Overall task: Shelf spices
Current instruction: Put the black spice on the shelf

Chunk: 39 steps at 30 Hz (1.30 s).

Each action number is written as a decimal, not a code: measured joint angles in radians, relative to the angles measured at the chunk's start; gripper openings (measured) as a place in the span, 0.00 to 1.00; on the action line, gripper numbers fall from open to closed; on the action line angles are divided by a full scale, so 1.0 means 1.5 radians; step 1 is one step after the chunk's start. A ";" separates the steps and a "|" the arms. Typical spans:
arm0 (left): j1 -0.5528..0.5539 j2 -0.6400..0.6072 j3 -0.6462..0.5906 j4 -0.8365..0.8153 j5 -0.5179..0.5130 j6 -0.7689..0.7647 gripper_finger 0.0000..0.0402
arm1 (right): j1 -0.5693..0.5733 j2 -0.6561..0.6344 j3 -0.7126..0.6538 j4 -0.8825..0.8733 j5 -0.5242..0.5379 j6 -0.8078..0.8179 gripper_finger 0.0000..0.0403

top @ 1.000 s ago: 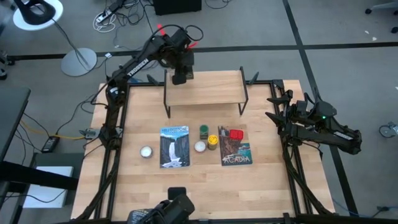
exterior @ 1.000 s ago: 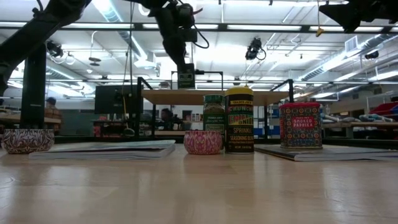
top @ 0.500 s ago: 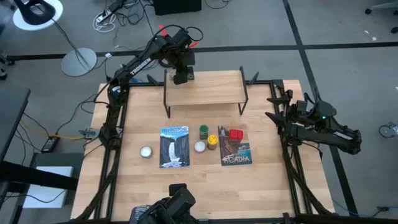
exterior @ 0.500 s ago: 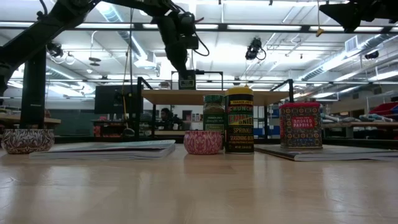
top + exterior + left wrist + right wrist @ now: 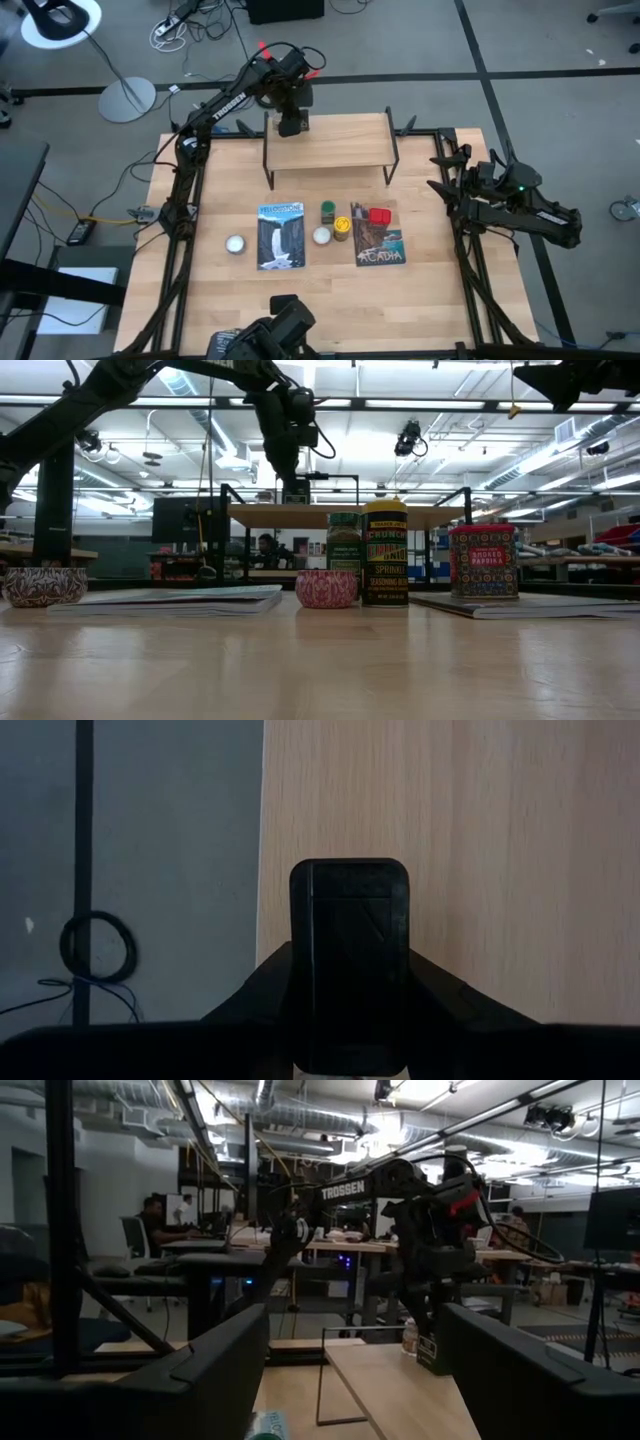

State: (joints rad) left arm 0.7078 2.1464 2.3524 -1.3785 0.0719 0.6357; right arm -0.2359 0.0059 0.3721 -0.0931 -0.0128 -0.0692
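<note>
Dark square tin: clamped between the left gripper fingers, held at the shelf board's left end. Right gripper: fingers spread wide, nothing between them, parked at the desk edge, well apart from the shelf.

Two picture books lie flat on the table: a waterfall book left, an Acadia book right. One patterned white-topped candle tin sits left of the waterfall book, another just right of it. A person sits at a far desk
</note>
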 joint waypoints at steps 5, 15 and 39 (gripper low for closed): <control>0.000 0.000 0.000 -0.001 0.000 0.000 0.30 | 0.000 0.000 0.000 0.001 0.000 0.000 0.73; -0.001 0.000 0.000 -0.008 -0.003 -0.016 0.44 | 0.000 0.000 0.000 0.001 0.000 0.002 0.73; -0.011 0.000 0.002 -0.006 -0.021 -0.023 0.46 | 0.000 0.000 0.000 0.001 0.000 -0.002 0.73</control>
State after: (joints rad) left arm 0.6914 2.1466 2.3554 -1.3876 0.0406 0.6018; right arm -0.2360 0.0059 0.3721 -0.0915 -0.0132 -0.0719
